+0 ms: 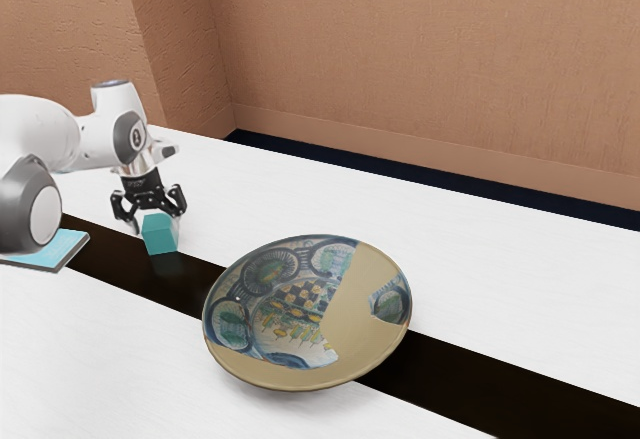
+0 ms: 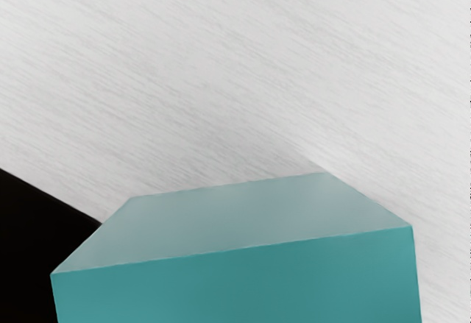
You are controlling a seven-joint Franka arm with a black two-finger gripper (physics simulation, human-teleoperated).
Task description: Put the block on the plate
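Observation:
My black gripper [image 1: 150,217] points down at the exterior view's left, with the teal block [image 1: 160,234] directly at its lower end. Whether it grips the block cannot be made out. In the wrist view the block [image 2: 235,279] is large and close at the lower edge, its paler face and one darker side showing. The wide, patterned plate [image 1: 345,329], with a plain tan band, lies apart from the block, toward the exterior view's right and nearer that camera.
A flat light-blue object with a dark edge [image 1: 52,249] lies near the arm's base. The white table [image 1: 480,259] has a black strip [image 1: 500,384] running across it, passing under the plate. A tan wall stands beyond the table.

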